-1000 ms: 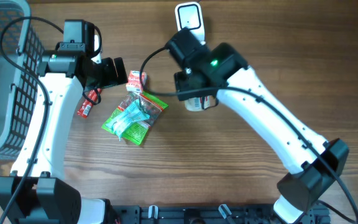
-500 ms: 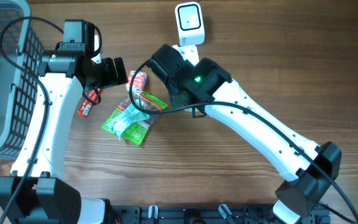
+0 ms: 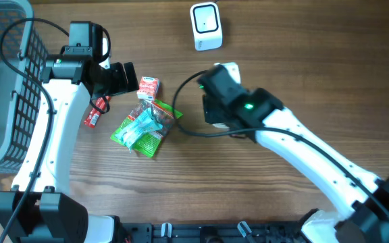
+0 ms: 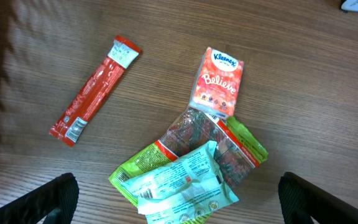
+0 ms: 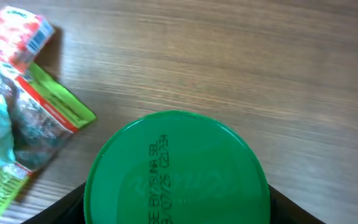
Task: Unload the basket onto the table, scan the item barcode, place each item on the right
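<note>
The right end effector (image 5: 176,200) is closed partway on a round tub with a green lid (image 5: 176,163), its dark fingers (image 5: 72,205) pressing against the lid's edge on either side. In the right wrist view the lid faces the camera and shows a line of dark printed code. From overhead, the right arm's wrist sits over the middle of the bench (image 3: 316,61), well apart from the white scanner (image 3: 206,25), which stands at the far edge. The tub itself is mostly hidden under that wrist. The left end effector (image 3: 127,78) is spread fully wide and holds nothing; in its own wrist view only the tips of its fingers (image 4: 58,198) show at the bottom corners. Under it lie a red stick packet (image 4: 95,89), off to one side on its own, and a small orange tissue pack (image 4: 217,83), which touches a heap of green and clear snack packets (image 4: 191,177). A grey mesh basket (image 3: 2,88) stands at the left edge of the bench.
</note>
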Controlling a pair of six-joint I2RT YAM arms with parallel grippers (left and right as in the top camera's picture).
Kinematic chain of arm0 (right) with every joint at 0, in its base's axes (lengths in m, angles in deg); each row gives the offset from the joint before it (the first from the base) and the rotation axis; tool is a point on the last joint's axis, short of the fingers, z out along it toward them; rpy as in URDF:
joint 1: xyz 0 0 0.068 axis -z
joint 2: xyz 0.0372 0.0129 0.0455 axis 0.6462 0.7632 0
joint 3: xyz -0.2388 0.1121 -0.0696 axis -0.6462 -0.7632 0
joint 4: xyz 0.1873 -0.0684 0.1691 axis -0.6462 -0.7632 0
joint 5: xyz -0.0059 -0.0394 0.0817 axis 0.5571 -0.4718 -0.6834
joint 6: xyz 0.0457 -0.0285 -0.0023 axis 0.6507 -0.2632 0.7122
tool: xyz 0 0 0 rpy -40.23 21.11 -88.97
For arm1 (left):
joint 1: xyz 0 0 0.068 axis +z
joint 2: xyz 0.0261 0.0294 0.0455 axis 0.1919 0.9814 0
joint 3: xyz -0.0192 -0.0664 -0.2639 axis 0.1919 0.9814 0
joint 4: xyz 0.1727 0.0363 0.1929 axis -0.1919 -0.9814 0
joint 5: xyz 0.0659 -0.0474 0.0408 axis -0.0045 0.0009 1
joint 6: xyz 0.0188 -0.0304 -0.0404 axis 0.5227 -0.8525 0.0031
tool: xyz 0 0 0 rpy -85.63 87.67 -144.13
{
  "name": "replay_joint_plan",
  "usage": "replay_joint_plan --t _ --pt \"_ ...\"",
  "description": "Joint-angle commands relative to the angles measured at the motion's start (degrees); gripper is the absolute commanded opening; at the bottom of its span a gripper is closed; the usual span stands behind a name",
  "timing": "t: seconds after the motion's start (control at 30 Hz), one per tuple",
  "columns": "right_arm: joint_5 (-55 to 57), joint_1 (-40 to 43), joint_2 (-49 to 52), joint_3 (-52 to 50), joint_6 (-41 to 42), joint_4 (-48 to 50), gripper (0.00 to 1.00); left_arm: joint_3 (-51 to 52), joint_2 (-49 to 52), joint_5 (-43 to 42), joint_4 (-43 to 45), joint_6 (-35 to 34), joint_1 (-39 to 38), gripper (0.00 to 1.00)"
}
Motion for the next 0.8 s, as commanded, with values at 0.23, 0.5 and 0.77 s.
replay_joint_plan --t 0.23,0.5,0.77 --pt "-7.61 2.78 -3.08 -17.11 -7.39 19.87 0.52 0.0 0.04 0.33 0.13 -0.13 -0.04 1.0" --pt "-1.84 2.82 -3.08 -23.08 -7.21 29.62 0.52 0.0 0.04 0.33 0.13 -0.13 -0.04 1.0" --pt "-0.28 2.82 -3.08 -27.63 -6.78 36.72 0.52 0.0 0.04 0.33 0.13 -0.13 -0.04 1.0"
